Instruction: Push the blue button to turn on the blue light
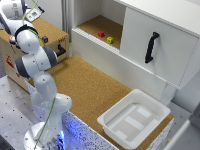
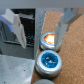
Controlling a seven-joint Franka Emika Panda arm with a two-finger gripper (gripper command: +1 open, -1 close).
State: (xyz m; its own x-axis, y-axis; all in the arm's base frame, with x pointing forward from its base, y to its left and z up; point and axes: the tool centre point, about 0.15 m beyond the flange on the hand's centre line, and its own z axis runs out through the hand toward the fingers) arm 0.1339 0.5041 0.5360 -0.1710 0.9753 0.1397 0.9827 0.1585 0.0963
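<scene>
In the wrist view the blue button (image 2: 48, 62) is a small round blue cap in a silver ring, on the cork edge. Beside it stands a like button glowing orange (image 2: 48, 38), and the rim of a third (image 2: 44, 81) shows at the frame's edge. My gripper (image 2: 40, 36) is open and empty. Its fingers (image 2: 62, 27) stand wide apart above the buttons, nearer the orange one than the blue one. In the exterior view my arm (image 1: 36, 60) reaches to the far left over a wooden box (image 1: 50, 30). There the fingers and the blue button are hidden.
A small dark button (image 1: 45, 38) and a black handle (image 1: 61, 50) are on the wooden box. A white bin (image 1: 135, 117) sits on the cork table (image 1: 90, 85). A white cabinet door with a black handle (image 1: 151, 47) stands behind, beside a shelf with a red block (image 1: 101, 34) and a yellow block (image 1: 110, 40).
</scene>
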